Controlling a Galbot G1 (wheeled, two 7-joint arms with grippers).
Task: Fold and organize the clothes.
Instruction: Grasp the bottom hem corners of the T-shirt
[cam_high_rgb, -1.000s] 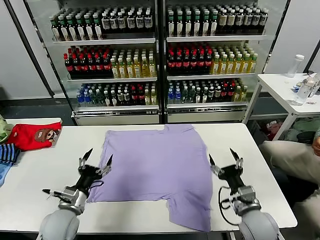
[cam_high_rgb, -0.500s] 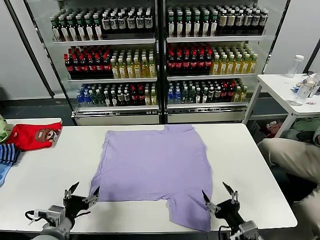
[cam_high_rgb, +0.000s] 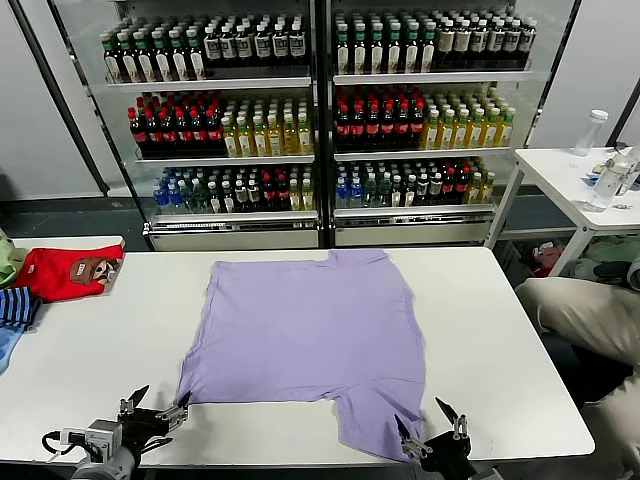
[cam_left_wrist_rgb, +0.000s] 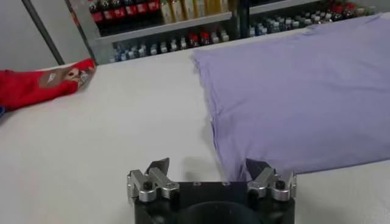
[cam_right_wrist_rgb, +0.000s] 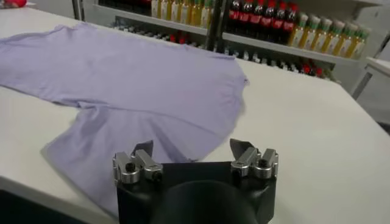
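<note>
1. Basically, light purple short-sleeved cotton T-shirt (cam_high_rgb: 310, 340) lay flat, plain side up, on white rectangular table (cam_high_rgb: 90, 340).
2. Left gripper (cam_high_rgb: 152, 409) sat low at table's near edge, fingers spread wide, shirt's near corner just beyond its inner fingertip.
3. Right gripper (cam_high_rgb: 432, 435) was low too, fingers wide apart, empty, shirt's near sleeve just ahead.
4. Red garment with brown cartoon patch (cam_high_rgb: 66, 270) lay far from both.

Soft matt cloth T-shirt (cam_high_rgb: 315, 335) lies on smooth white table (cam_high_rgb: 500, 340).
</note>
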